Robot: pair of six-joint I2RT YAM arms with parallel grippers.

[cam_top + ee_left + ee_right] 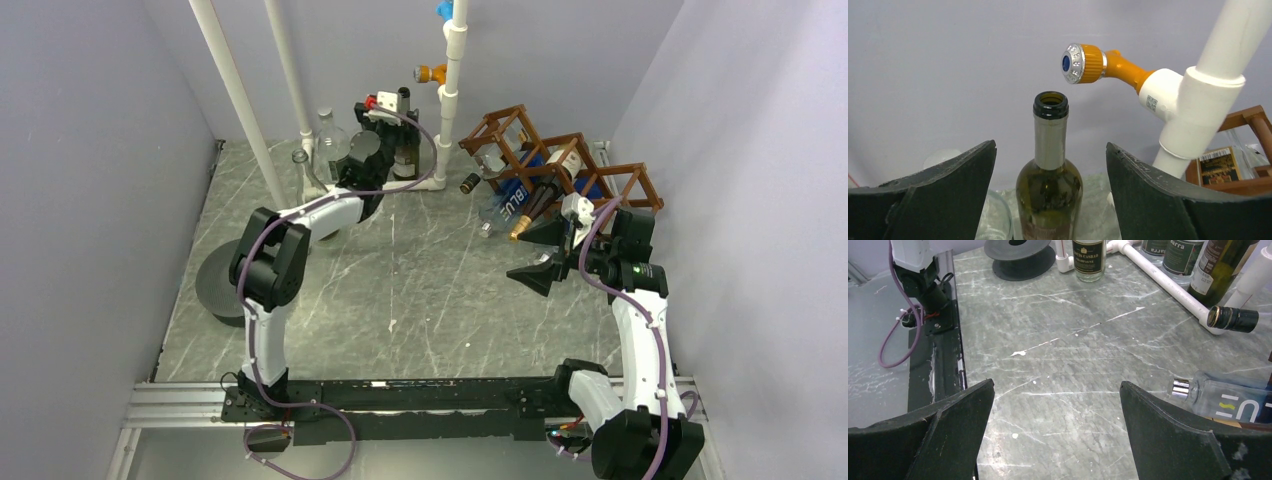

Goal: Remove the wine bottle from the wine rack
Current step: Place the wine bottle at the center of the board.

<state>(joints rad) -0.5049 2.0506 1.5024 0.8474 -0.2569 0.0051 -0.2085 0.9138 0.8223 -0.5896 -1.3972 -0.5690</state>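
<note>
The brown wooden wine rack (600,178) stands at the back right, and a corner of it shows in the left wrist view (1251,119). Bottles lie in its cells, necks pointing front-left: a clear black-capped one (470,183), a clear blue-labelled one (510,206) and a gold-capped wine bottle (532,212). My right gripper (535,253) is open and empty just in front of the rack; its wrist view (1055,390) shows bare table between the fingers, the clear bottle (1220,401) and the black-capped neck (1233,319) to its right. My left gripper (1050,150) is open at the back centre, with an upright dark green bottle (1049,170) between its fingers, untouched.
White pipes (452,90) with an orange nozzle (1093,64) rise at the back. Clear glass bottles (328,135) stand back left. A black spool (215,285) lies at the left. More upright bottles (1089,257) line a pipe on the table (1168,285).
</note>
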